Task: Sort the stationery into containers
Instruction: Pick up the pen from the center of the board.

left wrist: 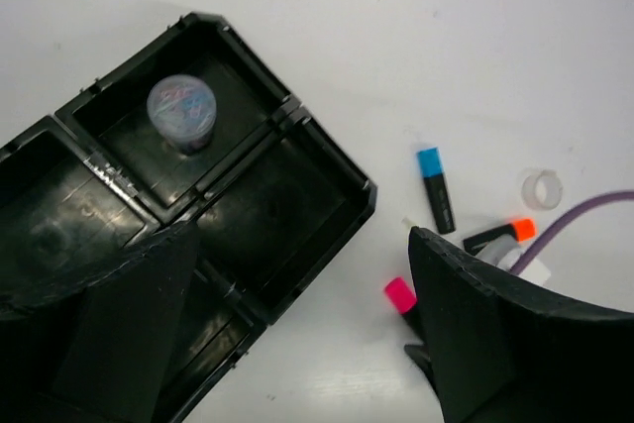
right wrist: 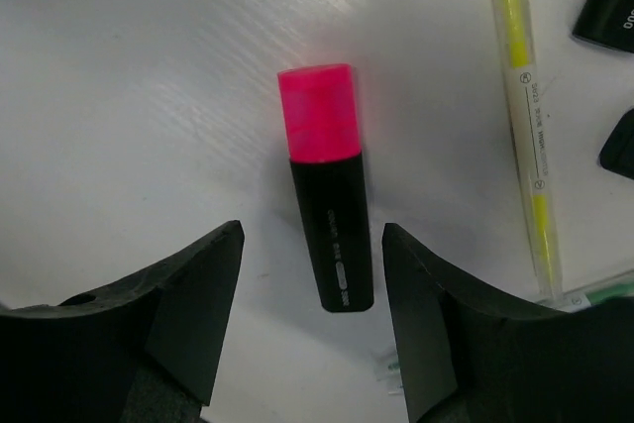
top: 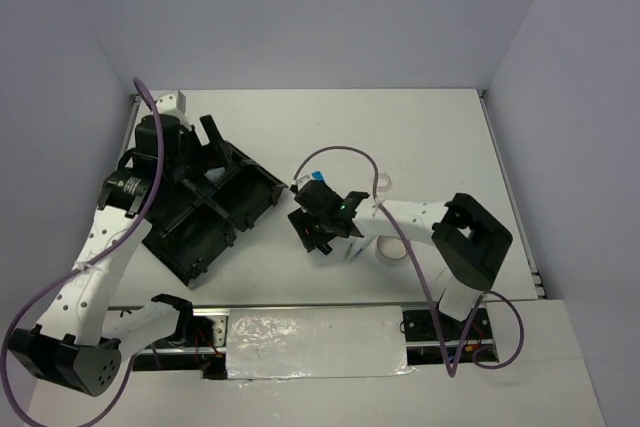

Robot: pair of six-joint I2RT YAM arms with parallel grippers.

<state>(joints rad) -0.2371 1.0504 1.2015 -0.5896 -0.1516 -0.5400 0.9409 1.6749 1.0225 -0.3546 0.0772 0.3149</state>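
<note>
Item: pink highlighter [right wrist: 327, 195], black body, pink cap
- Location: flat on the white table [top: 430, 137], outside the black organiser tray [left wrist: 369, 195], just off the tray's nearest corner.
- Tool at item: right gripper [right wrist: 312, 237] is over it, jaws apart. One finger stands on each side of the black body, with bare table showing in both gaps, so there is no contact.
- Neighbours: a thin yellow stick [right wrist: 525, 116] lies beside it, roughly parallel and not touching. Two black highlighter bodies are cropped at that view's right edge.
- Further out: blue highlighter [left wrist: 436, 188], orange highlighter [left wrist: 500, 236] and a small clear ring [left wrist: 542, 186] lie loose on the table, apart from one another. The beige tape roll [top: 392, 248] lies near the right arm.
- Tray contents: a translucent cup [left wrist: 182, 111] stands upright in one compartment. The adjoining compartments show only their black floors.
- Second tool: left gripper [left wrist: 304, 237] hangs above the tray, jaws wide apart, holding nothing.
- Obstructions: a purple cable [left wrist: 584, 210] crosses near the orange highlighter.
- View notes: from the top camera the right gripper hides the pink highlighter. Only the right wrist camera shows the gaps beside it, and only the left wrist camera shows the whole cup inside its compartment
</note>
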